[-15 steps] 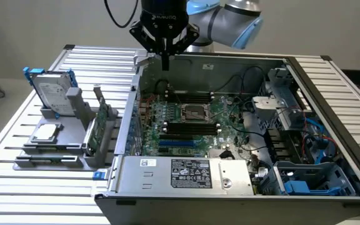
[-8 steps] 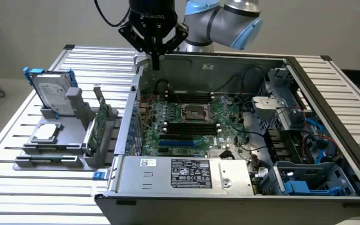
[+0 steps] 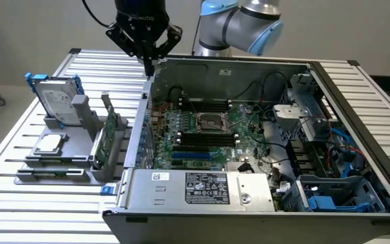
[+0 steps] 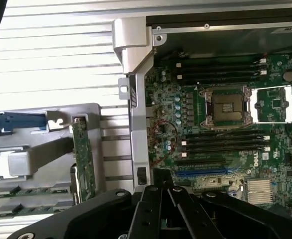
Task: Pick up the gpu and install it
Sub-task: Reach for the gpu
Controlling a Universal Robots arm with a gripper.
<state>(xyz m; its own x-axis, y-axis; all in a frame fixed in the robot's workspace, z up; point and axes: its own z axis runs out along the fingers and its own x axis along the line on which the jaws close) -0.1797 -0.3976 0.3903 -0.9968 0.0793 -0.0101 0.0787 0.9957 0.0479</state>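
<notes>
Aluminium slats of the table carry a grey plastic holder beside the open computer case, on the exterior view's left of it, so each part sits upright or flat within your reach. Farthest from the case in that holder, the silver hard drive stands on edge between blue rails. The square metallic processor chip lies flat in its pocket.

Nearest the case wall, the gpu stands on its long edge in a slot. It is thin and flat, green board showing, its upper edge apparently left free for a pinch.

Your gripper, matte black, hangs above the case's far corner on that same side, fingers pressed together on nothing, well apart from the gpu.

Inside the case lies the green motherboard, with its steel-framed square socket between black memory slots. A blue expansion slot sits nearer the labelled sheet-metal power supply. The card is not yet lifted.
</notes>
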